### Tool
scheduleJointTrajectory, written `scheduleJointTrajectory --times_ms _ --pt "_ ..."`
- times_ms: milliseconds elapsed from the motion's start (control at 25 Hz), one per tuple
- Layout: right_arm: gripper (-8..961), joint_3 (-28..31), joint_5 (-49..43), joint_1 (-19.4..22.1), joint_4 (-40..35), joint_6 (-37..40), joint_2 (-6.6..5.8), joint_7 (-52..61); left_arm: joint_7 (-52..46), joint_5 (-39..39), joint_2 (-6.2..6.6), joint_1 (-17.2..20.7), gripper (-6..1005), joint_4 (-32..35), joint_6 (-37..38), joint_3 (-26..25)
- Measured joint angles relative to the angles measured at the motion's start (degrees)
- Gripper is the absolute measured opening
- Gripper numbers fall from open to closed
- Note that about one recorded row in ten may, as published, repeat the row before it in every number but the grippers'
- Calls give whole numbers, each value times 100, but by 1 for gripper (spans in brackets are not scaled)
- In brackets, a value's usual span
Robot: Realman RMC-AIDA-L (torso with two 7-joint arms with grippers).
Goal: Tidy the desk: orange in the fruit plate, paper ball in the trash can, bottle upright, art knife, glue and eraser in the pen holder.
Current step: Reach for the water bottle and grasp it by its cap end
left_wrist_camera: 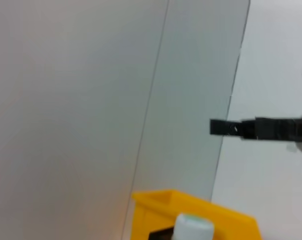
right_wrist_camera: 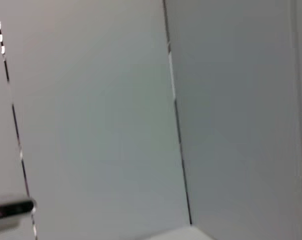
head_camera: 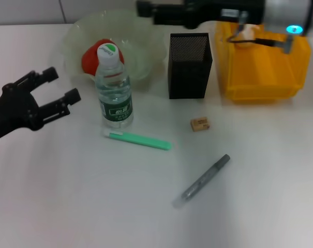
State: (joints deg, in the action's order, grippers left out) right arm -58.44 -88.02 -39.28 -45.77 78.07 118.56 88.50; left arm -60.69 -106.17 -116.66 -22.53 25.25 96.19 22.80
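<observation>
With the bottle (head_camera: 114,90) standing upright just near of the fruit plate (head_camera: 143,39) that holds the orange (head_camera: 91,57), the left gripper (head_camera: 60,88) hangs released to its left, apparently finished there, while the right arm (head_camera: 208,13) reaches over the far trash can (head_camera: 262,67), its grip impossible to tell

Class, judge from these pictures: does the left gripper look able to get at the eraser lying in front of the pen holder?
Probably yes. The eraser lies alone on bare table, but the left gripper, open, must first pass the upright bottle standing between them.
</observation>
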Motion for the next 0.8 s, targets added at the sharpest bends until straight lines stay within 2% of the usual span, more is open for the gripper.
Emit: scheduleJointTrajectory --times_ms 40,80,120,160,240,280,320,360,400,480,600,760,800 --pt "753 0 0 0 0 0 0 0 -60 53 -4 -66 859 6 78 -1" --pt "753 435 25 237 32 399 -10 -40 -96 87 -14 -130 859 15 102 9" --pt "753 435 25 237 32 399 -10 -40 -96 87 -14 -130 859 15 102 9" --pt "753 725 13 463 122 755 -38 -189 -100 88 -16 -160 859 23 107 18" --pt "753 807 12 577 168 907 -64 -313 -102 88 -15 -205 860 38 112 30" --pt "753 905 17 862 261 1231 -107 -641 -105 82 12 -262 860 39 116 39" --pt "753 905 17 862 261 1231 -107 -641 -113 74 41 -305 860 24 119 43" --pt "753 964 11 1143 286 1428 -118 -928 -123 68 56 -327 860 13 119 46" --pt "753 964 11 1143 286 1428 -118 -928 -137 59 71 -348 860 3 116 50" --pt "753 970 -40 1409 336 1565 -149 -1225 -159 43 104 -380 860 -5 26 61" --pt "753 968 -196 1493 377 1644 -189 -1347 -138 41 100 -388 860 -3 -116 88" --pt "753 997 -672 1544 421 1806 -251 -1410 73 35 -32 -485 860 -15 -497 200" --pt "753 996 -773 1552 426 1827 -256 -1426 73 35 -32 -485 860 -15 -497 200"
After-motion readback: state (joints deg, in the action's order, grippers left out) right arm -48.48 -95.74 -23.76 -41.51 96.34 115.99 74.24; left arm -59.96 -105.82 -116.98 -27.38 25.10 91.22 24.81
